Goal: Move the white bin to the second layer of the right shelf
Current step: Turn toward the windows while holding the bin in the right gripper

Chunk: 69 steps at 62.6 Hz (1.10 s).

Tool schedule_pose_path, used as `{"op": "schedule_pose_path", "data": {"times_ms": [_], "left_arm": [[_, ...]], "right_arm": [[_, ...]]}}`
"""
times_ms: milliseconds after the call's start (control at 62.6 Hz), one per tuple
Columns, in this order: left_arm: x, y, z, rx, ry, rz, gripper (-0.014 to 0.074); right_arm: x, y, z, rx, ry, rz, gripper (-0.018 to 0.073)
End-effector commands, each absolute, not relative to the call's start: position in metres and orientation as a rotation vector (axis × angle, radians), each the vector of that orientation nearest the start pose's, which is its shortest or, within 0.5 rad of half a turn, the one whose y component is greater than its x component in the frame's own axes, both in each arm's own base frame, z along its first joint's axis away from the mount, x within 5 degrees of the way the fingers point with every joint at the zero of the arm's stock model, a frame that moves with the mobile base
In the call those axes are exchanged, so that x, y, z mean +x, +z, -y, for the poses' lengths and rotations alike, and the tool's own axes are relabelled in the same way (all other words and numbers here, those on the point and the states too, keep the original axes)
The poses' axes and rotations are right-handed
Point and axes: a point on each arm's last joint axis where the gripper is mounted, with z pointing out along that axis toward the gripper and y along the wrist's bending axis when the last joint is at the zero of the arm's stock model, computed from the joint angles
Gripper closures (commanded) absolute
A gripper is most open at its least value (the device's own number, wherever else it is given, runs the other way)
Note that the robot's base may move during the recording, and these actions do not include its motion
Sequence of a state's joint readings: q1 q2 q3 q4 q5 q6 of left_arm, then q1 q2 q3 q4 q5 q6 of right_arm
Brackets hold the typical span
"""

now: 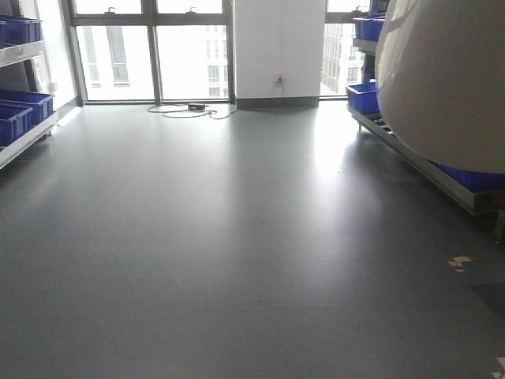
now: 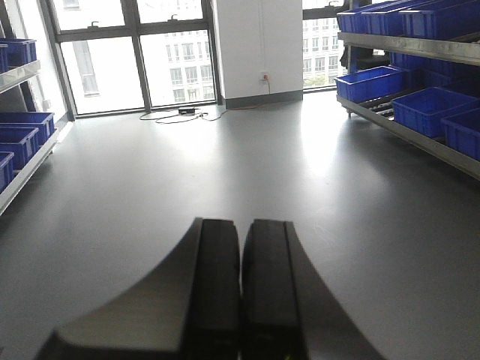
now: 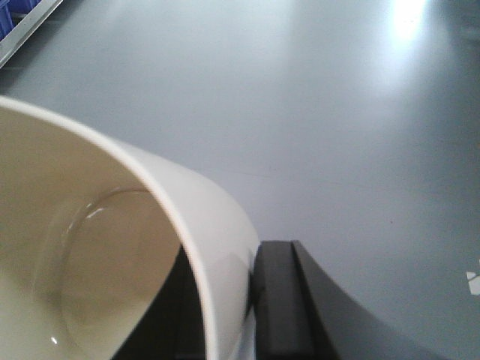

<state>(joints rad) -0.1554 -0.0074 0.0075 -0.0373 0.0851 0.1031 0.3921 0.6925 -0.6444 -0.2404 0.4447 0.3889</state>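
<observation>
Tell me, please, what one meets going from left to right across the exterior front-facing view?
Blue rectangular plastic crates at the left edge → loose cable with small black box → white wall pillar → several blue plastic crates → glossy cream-white plastic bin, close up at the right.

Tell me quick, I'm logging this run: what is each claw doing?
Left claw: shut, holding nothing.
Right claw: shut on the white bin wall.
</observation>
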Motion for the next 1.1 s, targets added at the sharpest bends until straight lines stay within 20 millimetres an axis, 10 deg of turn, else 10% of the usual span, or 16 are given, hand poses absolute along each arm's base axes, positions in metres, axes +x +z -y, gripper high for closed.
{"op": "schedule_pose_path", "data": {"times_ms": [0,1085], "left_arm": [[0.0558,0.1994,0.0088,0.17,-0.07,-1.497,0.0512],[0.0558,0.1994,0.0088,0.17,-0.07,-1.497,0.0512]], "right_arm": [[0.1344,0.3495,-0.046,-0.151,0.301,-1.834,0.0506],[0.1344,0.3495,-0.046,-0.151,0.301,-1.834,0.0506]]}}
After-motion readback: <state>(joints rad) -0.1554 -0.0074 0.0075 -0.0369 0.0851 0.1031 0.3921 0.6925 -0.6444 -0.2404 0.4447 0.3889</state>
